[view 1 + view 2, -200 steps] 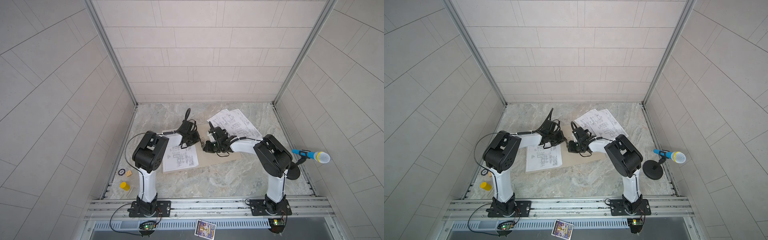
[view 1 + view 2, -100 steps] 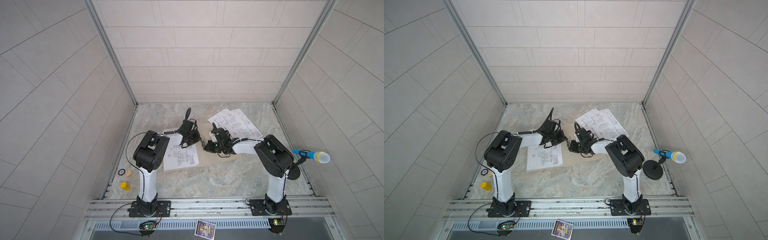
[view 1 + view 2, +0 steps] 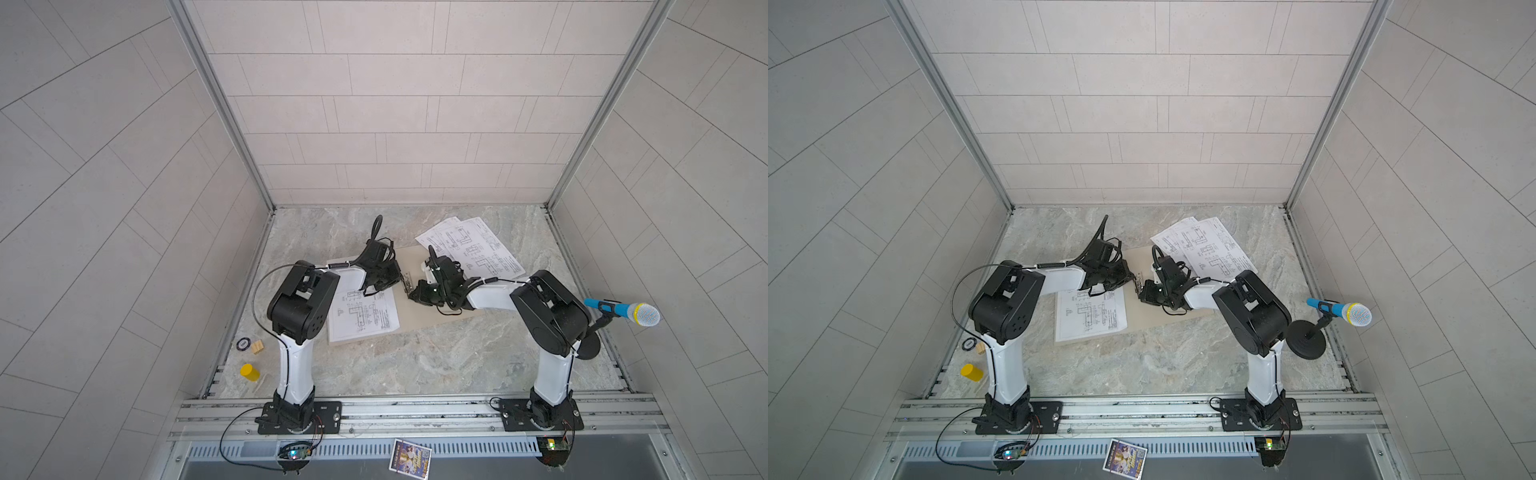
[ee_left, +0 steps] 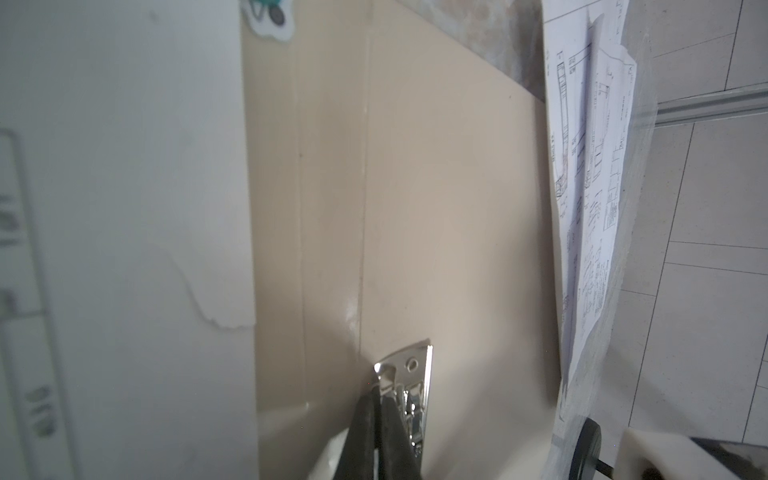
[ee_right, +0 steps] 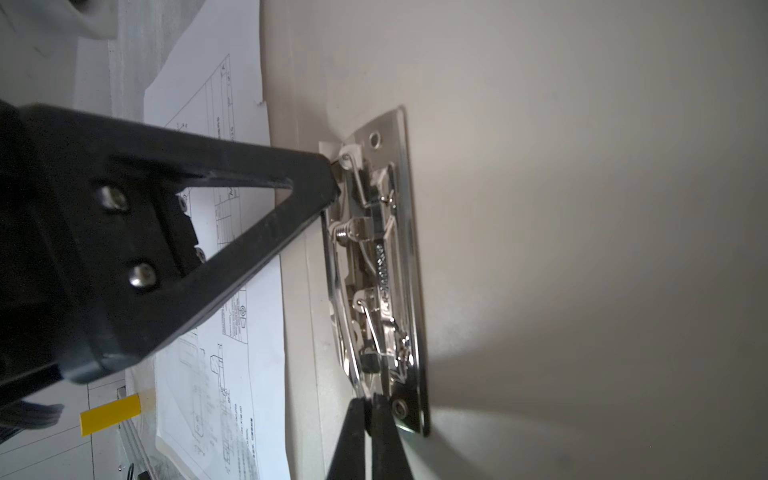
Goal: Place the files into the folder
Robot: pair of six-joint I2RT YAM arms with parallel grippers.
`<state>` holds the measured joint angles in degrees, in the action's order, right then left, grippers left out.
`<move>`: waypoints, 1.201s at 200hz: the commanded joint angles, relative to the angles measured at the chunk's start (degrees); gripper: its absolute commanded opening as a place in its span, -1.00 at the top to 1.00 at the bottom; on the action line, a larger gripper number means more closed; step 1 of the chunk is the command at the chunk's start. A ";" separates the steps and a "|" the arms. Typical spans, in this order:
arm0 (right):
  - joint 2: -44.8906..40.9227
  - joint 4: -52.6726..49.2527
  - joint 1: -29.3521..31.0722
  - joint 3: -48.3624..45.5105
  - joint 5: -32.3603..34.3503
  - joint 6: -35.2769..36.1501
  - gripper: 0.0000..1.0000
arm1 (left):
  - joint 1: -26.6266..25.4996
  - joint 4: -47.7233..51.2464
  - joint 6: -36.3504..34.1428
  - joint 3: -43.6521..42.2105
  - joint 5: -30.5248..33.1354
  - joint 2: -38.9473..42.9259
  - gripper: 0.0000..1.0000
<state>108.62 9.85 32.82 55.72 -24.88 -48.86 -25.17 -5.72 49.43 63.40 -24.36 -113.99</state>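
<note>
The tan folder [image 3: 415,316] [image 3: 1142,316] lies open on the table. One printed sheet [image 3: 361,316] [image 3: 1090,318] rests on its left half. More files [image 3: 473,245] [image 3: 1208,245] are fanned in a pile at the back right, overlapping the folder's far corner. The metal clip [image 3: 407,282] [image 4: 409,386] [image 5: 374,266] sits on the spine. My left gripper [image 3: 397,276] [image 4: 380,390] is shut, its tips against the clip's far end. My right gripper [image 3: 411,295] [image 5: 368,401] is shut, its tips at the clip's near end.
A blue microphone [image 3: 623,309] on a black stand stands by the right wall. A yellow cylinder [image 3: 249,372], a small wooden block [image 3: 257,347] and a dark ring [image 3: 244,343] lie at the left edge. A colourful card [image 3: 409,455] lies on the front ledge.
</note>
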 commanded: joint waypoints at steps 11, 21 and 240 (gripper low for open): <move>0.95 -5.92 -2.85 -2.29 10.63 -0.55 1.00 | -0.96 6.71 -2.50 -1.07 -0.51 -2.70 0.95; 1.05 -6.73 -3.04 -2.10 11.12 -0.28 1.00 | -0.94 6.63 -2.50 -1.02 -0.51 -2.77 0.95; -3.02 -8.05 -1.71 4.42 1.99 -0.05 1.00 | -1.05 6.63 -2.03 0.69 -2.04 -1.44 0.94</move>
<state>106.04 5.45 31.51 58.17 -26.04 -49.58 -25.28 -6.31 49.54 64.27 -25.21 -114.72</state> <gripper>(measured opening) 0.048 0.053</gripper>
